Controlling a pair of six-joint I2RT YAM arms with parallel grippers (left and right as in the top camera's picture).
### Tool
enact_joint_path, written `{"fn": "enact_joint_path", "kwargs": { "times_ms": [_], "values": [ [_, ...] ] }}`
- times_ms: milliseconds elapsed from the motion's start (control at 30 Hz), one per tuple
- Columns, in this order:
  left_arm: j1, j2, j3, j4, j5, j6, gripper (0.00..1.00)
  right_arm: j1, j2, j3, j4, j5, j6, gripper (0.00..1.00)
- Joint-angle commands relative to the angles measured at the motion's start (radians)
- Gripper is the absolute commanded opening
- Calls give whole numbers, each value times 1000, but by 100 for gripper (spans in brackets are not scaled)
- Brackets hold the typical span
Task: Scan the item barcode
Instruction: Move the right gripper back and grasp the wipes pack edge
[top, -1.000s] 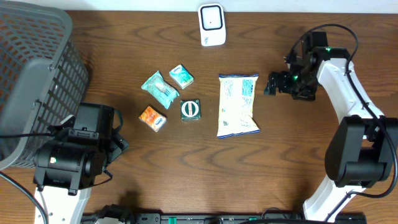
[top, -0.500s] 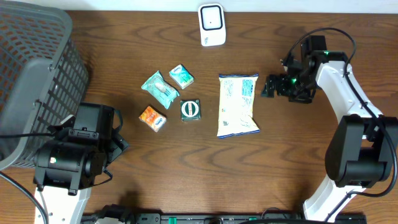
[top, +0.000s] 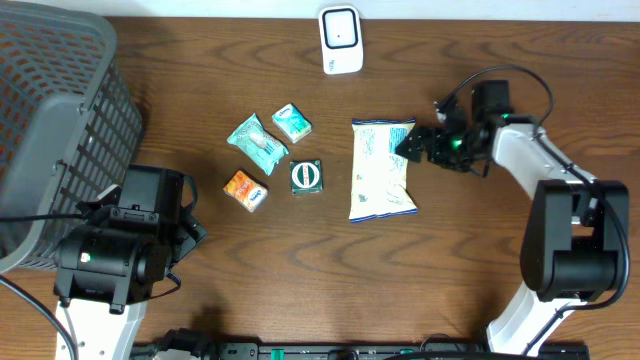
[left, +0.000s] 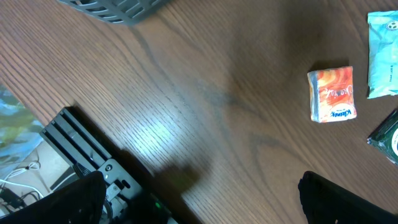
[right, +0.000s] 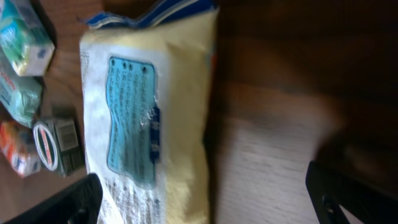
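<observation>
Bag (top: 383, 170): lies flat on the surface (top: 450, 260), mid-right, blue panel (right: 130, 118) facing up. I judge it to be the item to scan, since my right end effector is at it.
Placement: it lies loose and apart from the packs (top: 257, 140) to its left. That leaves its long right edge free for a pinch from the side.
Scanner (top: 340, 40): stands at the far edge, beyond the bag's top. The bag has to be lifted and carried to it.
Barcode: I cannot find one on the upper face, so the bag may need turning.
Right end effector (top: 410, 146): jaws spread wide and empty, low at the bag's upper right edge. In my wrist view the bag lies ahead between the fingers (right: 348, 193). I cannot tell whether one touches the wrapper.
Left end effector (left: 199, 193): wide open, holding nothing, over bare wood near the basket (top: 50, 110), with the orange pack (left: 333, 94) off ahead. It is out of the way.
</observation>
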Motion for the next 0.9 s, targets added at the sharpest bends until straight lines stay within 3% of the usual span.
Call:
{"fn": "enact_joint_path", "kwargs": {
  "times_ms": [0,333,400,467,633,867],
  "values": [
    [4,-5,19,-3,-16,-10,98,59,-16,-42,65,-37,77,99],
    [4,-5,19,-3,-16,-10,98,208,35,-50,110,154,177,96],
    [4,-5,19,-3,-16,-10,98,214,65,-50,109,154,177,81],
    [4,-5,19,-3,-16,-10,98,214,92,-50,111,144,177,47],
    [4,-5,19,-3,-16,-10,97,184,89,-46,113,18,177,1],
    [4,-5,19,-3,-16,-9,98,138,-4,-2,113,-251,176,1]
  ]
}}
